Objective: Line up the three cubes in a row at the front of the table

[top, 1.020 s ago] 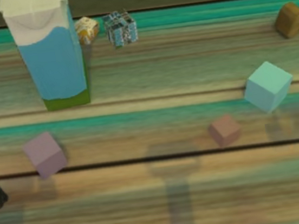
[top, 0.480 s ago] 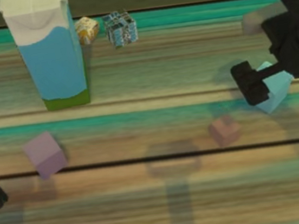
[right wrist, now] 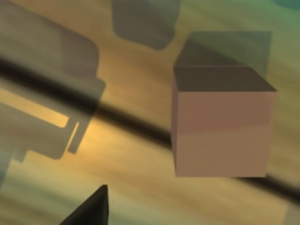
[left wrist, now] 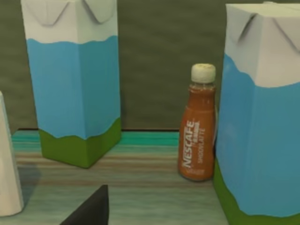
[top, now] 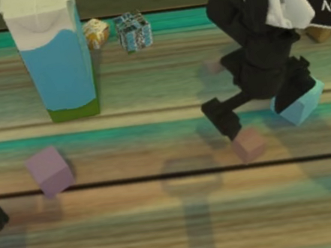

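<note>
Soft even overhead light, blurred shadows on the table (top: 165, 221) (no glare)

Right arm (top: 264, 45) covers much of cyan cube (top: 303, 106)

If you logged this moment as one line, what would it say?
right gripper: open, above table between pink-brown cube and cyan cube, holding nothing | lilac cube: left side, untouched | left arm: parked at left edge

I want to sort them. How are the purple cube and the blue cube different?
The lilac cube is smaller and sits at the table's left in the open; the cyan cube is larger, sits at the right, and is partly covered by the right gripper. Both are plain, matte and rest on the table.
</note>
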### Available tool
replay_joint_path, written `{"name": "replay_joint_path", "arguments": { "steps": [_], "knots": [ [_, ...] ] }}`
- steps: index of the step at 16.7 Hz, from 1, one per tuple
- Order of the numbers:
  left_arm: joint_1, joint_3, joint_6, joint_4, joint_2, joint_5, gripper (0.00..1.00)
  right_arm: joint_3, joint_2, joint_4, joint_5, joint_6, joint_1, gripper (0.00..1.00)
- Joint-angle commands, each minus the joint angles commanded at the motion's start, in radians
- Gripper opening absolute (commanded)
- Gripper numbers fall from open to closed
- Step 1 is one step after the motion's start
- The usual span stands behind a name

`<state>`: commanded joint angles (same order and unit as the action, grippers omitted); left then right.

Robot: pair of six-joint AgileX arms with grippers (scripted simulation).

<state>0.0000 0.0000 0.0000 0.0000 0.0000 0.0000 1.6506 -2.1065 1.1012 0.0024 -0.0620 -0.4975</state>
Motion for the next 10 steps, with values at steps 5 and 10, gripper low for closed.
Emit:
{"name": "replay_joint_path", "arguments": {
  "steps": [5, 10],
  "knots": [
    [0.0, 0.0, 0.0, 0.0, 0.0, 0.0, 1.0, 0.026, -0.026, 0.014, 0.0, -0.001, -0.007, 1.0],
    [0.0, 0.0, 0.0, 0.0, 0.0, 0.0, 1.0, -0.004, -0.041, -0.028, 0.0, 0.001, -0.005, 1.0]
  ]
}}
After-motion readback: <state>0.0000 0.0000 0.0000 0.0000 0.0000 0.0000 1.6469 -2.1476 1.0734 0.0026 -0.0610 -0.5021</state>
